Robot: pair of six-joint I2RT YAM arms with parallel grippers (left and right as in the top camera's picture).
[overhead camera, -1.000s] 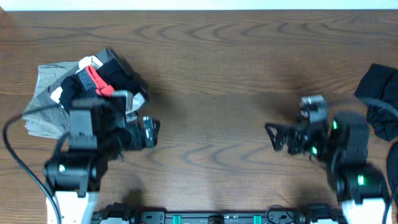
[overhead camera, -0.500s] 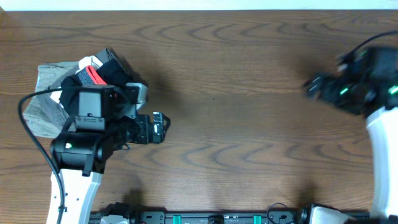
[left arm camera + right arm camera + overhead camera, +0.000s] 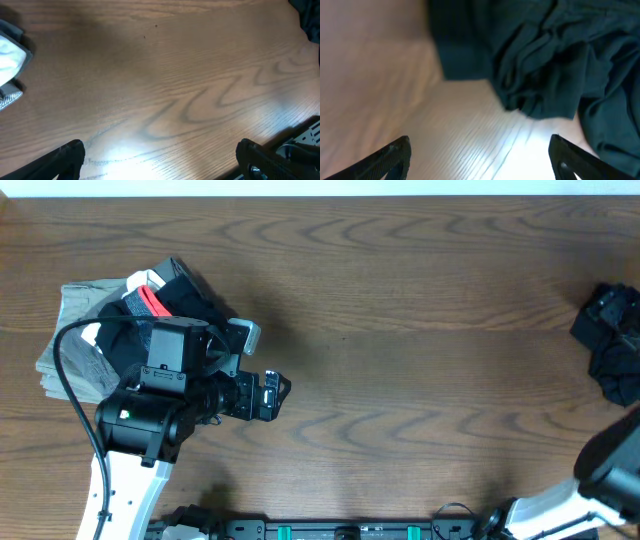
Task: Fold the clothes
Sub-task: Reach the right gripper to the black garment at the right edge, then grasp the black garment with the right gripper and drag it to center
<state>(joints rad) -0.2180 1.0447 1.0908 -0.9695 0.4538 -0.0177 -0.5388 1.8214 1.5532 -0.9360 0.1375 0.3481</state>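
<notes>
The right jaws stand wide apart, their 2 fingertips [image 3: 394, 157] dark at the lower corners of the right wrist view, with nothing between them but bare table [image 3: 470, 145]. They hold nothing and touch nothing. Just ahead of them lies the shirt [image 3: 545, 65]: black soft fabric, crumpled into deep folds and ridges, with 1 flatter, straight-edged flap toward the upper left of that view. From overhead the shirt [image 3: 612, 370] is a bunched heap at the table's right edge, about midway along it, partly cut off by the frame. The right arm [image 3: 612, 470] is a blur at the near right corner, and its jaws cannot be made out there.

The left jaws are also spread wide, fingertips [image 3: 70, 157] low in the left wrist view, only bare wood between them; they grip nothing. Overhead, the left arm [image 3: 150, 410] reaches over the left part of the table, jaws pointing toward the middle. Behind it, at the left edge, sits a pile [image 3: 80, 345] of folded garments: gray, white, and a black piece with a red patch. Shirt and pile lie well apart, at opposite edges.
</notes>
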